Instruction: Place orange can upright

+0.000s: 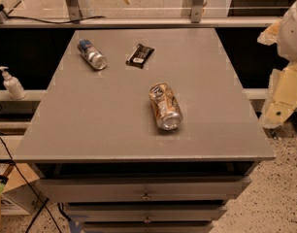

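Observation:
The orange can (165, 107) lies on its side on the grey table (100, 120), right of centre towards the front. It is dented, with an orange-brown and cream label, and its silver end faces the front edge. My arm comes in at the right edge of the view, off the table's right side. My gripper (280, 98) hangs there, well to the right of the can and apart from it, holding nothing that I can see.
A slimmer blue-and-silver can (92, 54) lies on its side at the back left. A black snack bar wrapper (140, 55) lies at the back centre. A white pump bottle (12, 83) stands on a ledge to the left. Drawers (146, 191) sit below the tabletop.

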